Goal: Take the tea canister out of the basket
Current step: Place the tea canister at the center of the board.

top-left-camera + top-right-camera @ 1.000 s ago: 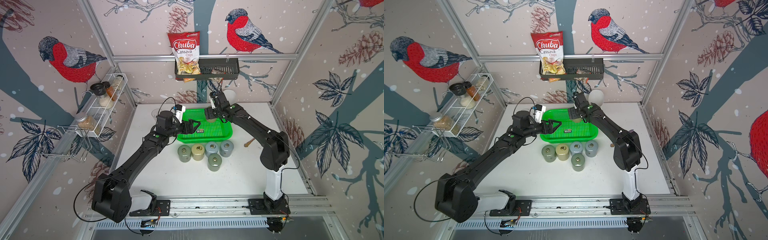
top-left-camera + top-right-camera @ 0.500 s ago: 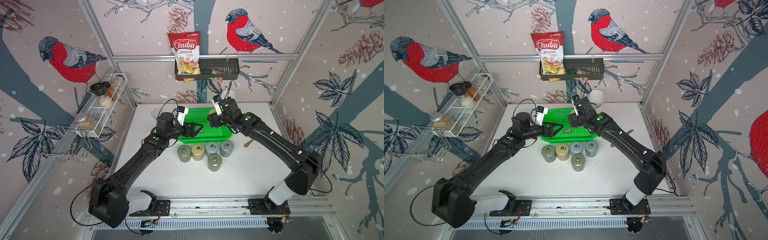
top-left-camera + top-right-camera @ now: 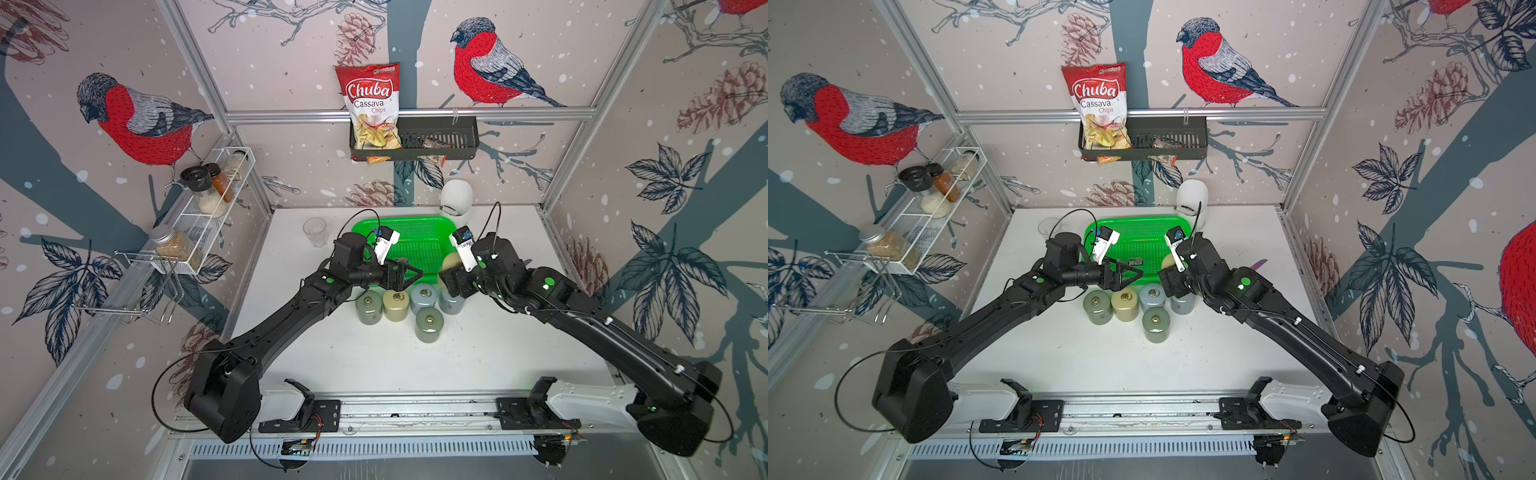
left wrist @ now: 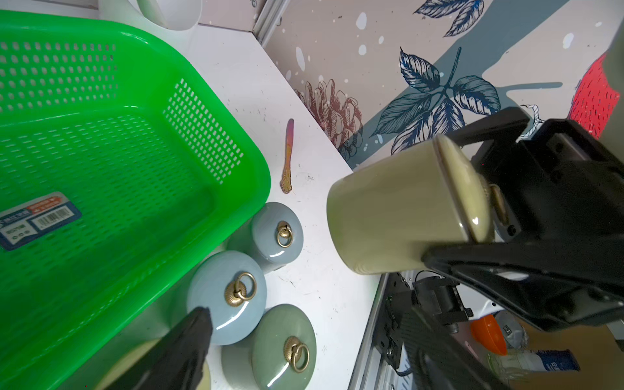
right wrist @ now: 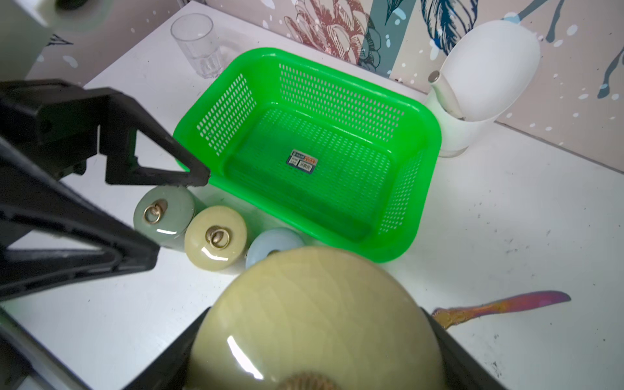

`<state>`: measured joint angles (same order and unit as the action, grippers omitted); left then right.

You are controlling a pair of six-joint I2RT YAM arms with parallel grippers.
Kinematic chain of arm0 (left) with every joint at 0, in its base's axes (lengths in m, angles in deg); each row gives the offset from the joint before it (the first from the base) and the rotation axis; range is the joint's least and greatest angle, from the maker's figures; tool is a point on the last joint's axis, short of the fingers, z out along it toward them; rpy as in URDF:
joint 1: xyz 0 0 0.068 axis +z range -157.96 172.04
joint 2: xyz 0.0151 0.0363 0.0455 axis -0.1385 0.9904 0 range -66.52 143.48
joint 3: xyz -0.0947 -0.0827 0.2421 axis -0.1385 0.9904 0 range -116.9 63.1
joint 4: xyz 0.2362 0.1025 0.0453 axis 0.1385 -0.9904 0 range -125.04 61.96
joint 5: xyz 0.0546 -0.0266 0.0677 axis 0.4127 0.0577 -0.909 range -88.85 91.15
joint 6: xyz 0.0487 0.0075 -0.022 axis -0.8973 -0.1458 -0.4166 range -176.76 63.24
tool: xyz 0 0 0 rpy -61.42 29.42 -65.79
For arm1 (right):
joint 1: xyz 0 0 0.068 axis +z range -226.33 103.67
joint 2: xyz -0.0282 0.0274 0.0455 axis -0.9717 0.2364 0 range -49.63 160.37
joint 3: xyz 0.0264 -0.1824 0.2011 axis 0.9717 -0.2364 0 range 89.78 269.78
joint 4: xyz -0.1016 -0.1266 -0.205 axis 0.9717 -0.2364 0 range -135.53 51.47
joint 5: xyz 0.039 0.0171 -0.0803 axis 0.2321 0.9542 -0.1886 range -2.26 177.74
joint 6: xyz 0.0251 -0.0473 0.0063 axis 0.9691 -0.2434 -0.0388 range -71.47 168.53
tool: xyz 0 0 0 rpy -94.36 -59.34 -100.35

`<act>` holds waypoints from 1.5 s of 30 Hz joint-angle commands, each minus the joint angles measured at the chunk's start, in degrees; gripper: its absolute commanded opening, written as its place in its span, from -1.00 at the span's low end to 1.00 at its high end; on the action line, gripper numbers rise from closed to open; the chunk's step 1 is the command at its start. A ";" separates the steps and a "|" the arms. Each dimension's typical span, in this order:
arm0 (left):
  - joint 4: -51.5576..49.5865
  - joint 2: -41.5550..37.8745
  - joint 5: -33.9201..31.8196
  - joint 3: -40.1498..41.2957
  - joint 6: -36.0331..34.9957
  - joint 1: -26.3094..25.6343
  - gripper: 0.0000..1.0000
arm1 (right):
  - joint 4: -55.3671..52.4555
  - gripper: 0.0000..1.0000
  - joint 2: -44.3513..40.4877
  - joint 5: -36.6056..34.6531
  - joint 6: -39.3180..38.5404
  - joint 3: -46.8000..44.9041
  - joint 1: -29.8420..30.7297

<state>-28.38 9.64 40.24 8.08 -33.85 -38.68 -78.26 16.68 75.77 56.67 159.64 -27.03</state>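
Glossy glazed ceramic, squat and cylindrical, olive-beige, with a domed lid and a small brass ring: so much for the tea canister [image 4: 398, 209]. Held in the air, tipped well over on its side, by the right pincer [image 4: 449, 202], clamped wide around its body. Clear of the basket [image 5: 422, 135], just off its near right corner, above the desk [image 3: 374, 365]. Bright green plastic there, rectangular with rounded corners, perforated walls and floor, holding only a barcode sticker [image 5: 302, 161]. Along the near rim, standing upright on the desk, five more canisters [image 3: 429, 324] of like make in green, beige and pale blue. Over that row, spread wide and gripping nothing, the left pincer [image 5: 177, 216]. Beside the basket, flat on the desk, an iridescent piece of cutlery [image 5: 499, 309].
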 commanded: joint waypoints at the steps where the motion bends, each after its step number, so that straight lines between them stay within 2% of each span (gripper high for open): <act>1: 1.24 0.44 1.25 -0.13 -1.78 -1.07 0.84 | 1.61 -1.00 -2.73 -0.64 3.61 -3.04 1.50; 7: -0.26 0.50 0.20 1.70 -2.55 -2.19 0.84 | 3.87 -1.00 -6.70 -2.07 8.87 -11.89 4.55; 18: -1.24 1.25 -0.24 2.62 -3.27 -3.03 0.84 | 7.42 -1.00 -8.97 -6.42 14.44 -22.04 4.58; 36: -3.00 2.94 -2.06 0.60 -4.55 -3.03 0.84 | 17.64 -1.00 -7.88 -6.92 22.08 -33.43 3.53; 45: -3.00 3.00 -2.97 0.18 -4.70 -3.02 0.86 | 21.81 -1.00 -6.42 -8.62 23.38 -37.24 3.52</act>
<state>-31.79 12.57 37.75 8.84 -37.67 -41.52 -61.99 10.01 69.63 78.66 122.68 -23.53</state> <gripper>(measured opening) 0.931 0.846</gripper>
